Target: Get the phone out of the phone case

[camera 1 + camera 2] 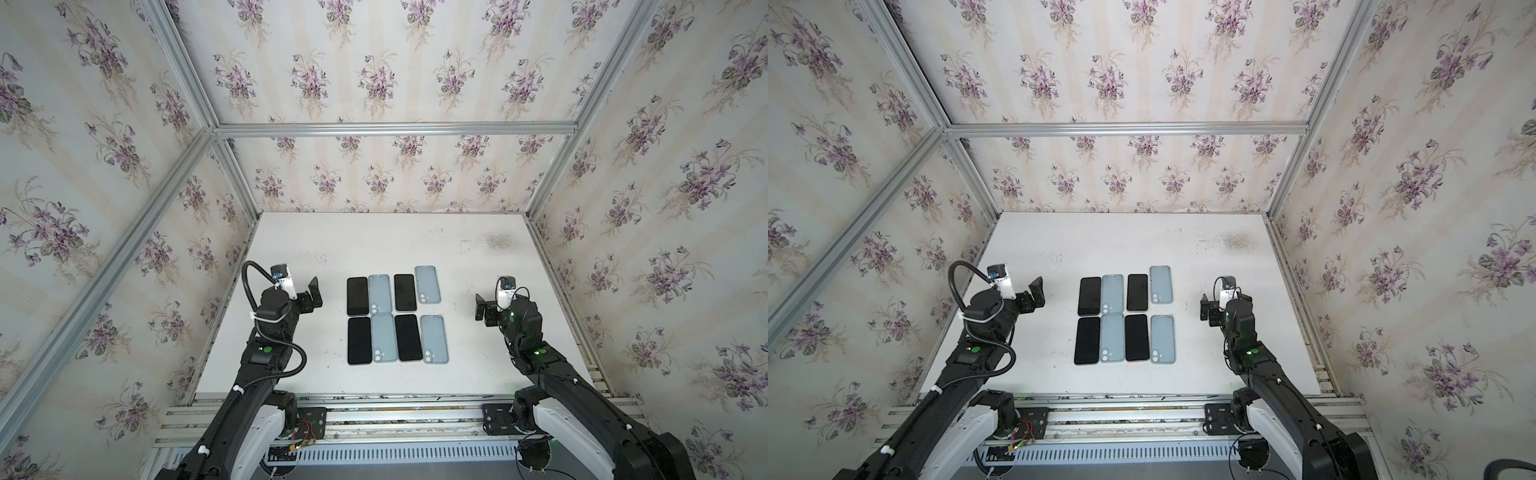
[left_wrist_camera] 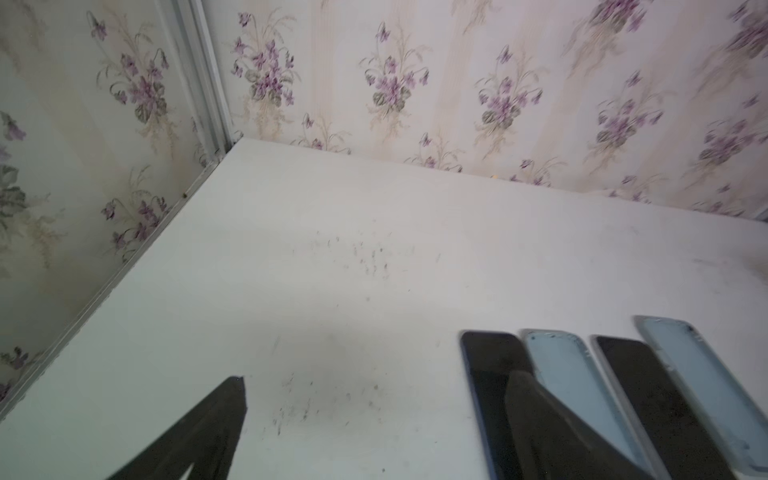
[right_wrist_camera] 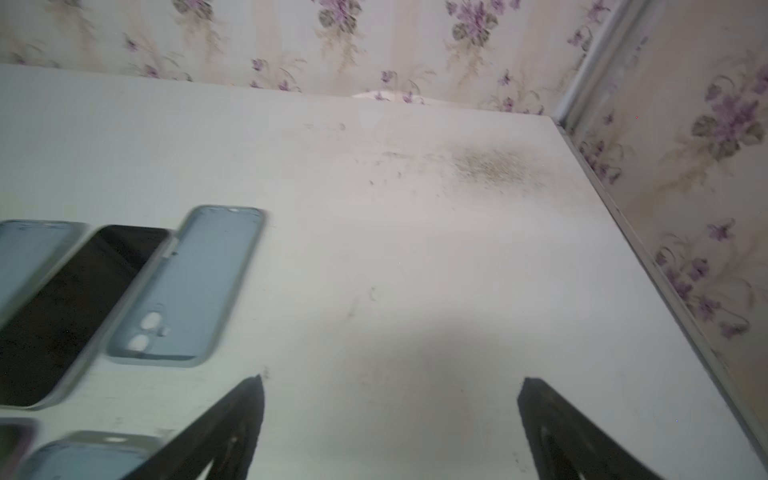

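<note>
Several black phones (image 1: 357, 296) (image 1: 1089, 296) lie screen up in two rows at the middle of the white table (image 1: 457, 257). Beside each one lies a light blue phone case (image 1: 428, 285) (image 1: 1161, 285), hollow side up with nothing in it. My left gripper (image 1: 314, 293) (image 1: 1037, 291) (image 2: 379, 377) hovers left of the rows, open and empty. In the left wrist view one finger overlaps the nearest phone (image 2: 490, 374). My right gripper (image 1: 481, 307) (image 1: 1204, 307) (image 3: 392, 379) hovers right of them, open and empty. The far-right case (image 3: 195, 282) and a phone (image 3: 79, 307) show in the right wrist view.
Flowered walls on aluminium frames (image 1: 245, 199) close the table in on the left, back and right. A metal rail (image 1: 395, 415) with both arm bases runs along the front edge. A dark scuffed patch (image 1: 496, 241) marks the table's back right.
</note>
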Motion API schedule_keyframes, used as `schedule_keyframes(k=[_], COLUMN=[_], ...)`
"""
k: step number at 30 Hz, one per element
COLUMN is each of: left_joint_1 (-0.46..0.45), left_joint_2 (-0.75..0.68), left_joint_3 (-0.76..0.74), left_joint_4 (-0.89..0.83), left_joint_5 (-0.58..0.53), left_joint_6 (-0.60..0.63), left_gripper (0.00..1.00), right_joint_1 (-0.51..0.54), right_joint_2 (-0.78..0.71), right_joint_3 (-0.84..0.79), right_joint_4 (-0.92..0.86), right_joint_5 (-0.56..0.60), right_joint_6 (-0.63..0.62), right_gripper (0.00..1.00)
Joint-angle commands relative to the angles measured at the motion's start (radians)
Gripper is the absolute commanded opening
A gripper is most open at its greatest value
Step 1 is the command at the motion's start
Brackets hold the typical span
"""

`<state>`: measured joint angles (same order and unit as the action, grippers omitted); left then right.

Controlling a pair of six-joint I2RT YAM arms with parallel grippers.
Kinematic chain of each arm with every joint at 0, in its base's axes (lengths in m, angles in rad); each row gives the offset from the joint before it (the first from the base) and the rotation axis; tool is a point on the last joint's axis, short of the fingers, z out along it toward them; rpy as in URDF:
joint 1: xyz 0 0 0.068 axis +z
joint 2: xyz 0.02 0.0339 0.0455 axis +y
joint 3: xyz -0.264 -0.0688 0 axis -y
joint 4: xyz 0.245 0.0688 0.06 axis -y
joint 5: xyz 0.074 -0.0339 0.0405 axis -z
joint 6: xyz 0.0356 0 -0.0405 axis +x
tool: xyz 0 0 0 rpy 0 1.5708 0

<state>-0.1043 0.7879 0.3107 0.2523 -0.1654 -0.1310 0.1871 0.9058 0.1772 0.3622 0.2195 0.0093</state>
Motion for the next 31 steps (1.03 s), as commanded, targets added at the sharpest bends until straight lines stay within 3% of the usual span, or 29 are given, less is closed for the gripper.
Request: schedule_keyframes(k=[1,4,6,8,11,13,15,16,17,19,23,31], left_joint_1=[0.009,0.026,0.034,0.066,0.074,0.088,0.095,0.102,0.105,0.104,0.104,0.104], left_joint_2=[0.053,0.190,0.280,0.378,0.586,0.503,0.565,0.545,0.531,0.550,0.537,0.536], left_joint_3=[-0.123,-0.203,-0.203,-0.140,-0.106,-0.036,-0.033,-0.034,-0.010,-0.025,-0.012,-0.017], left_joint_4=[0.434,0.662,0.776,0.744,0.921,0.644,0.744,0.709,0.631,0.698,0.650,0.659], left_joint_5=[-0.063,-0.030,-0.016,0.072,0.139,0.150,0.148,0.154,0.163,0.162,0.164,0.168], left_joint_6=[0.102,0.140,0.154,0.155,0.190,0.168,0.156,0.144,0.144,0.147,0.148,0.149], left_gripper=[1.00,1.00,1.00,1.00,1.00,1.00,1.00,1.00,1.00,1.00,1.00,1.00], right_joint_1=[-0.023,-0.028,-0.035,-0.056,-0.055,-0.064,-0.118,-0.156,-0.160,-0.160,-0.161,-0.158], right_joint_2=[0.137,0.333,0.429,0.492,0.712,0.641,0.645,0.640,0.635,0.638,0.633,0.636], right_joint_3=[-0.040,0.007,0.024,0.038,-0.012,0.109,0.228,0.204,0.192,0.183,0.168,0.174], right_joint_4=[0.410,0.581,0.698,0.711,1.050,0.743,0.506,0.545,0.571,0.595,0.613,0.608], right_joint_5=[0.060,0.011,0.024,-0.088,-0.032,0.003,-0.065,-0.130,-0.115,-0.128,-0.071,-0.077], right_joint_6=[-0.064,-0.183,-0.176,-0.152,-0.146,-0.112,-0.062,-0.035,-0.021,-0.032,-0.012,-0.016], right_gripper=[1.00,1.00,1.00,1.00,1.00,1.00,1.00,1.00,1.00,1.00,1.00,1.00])
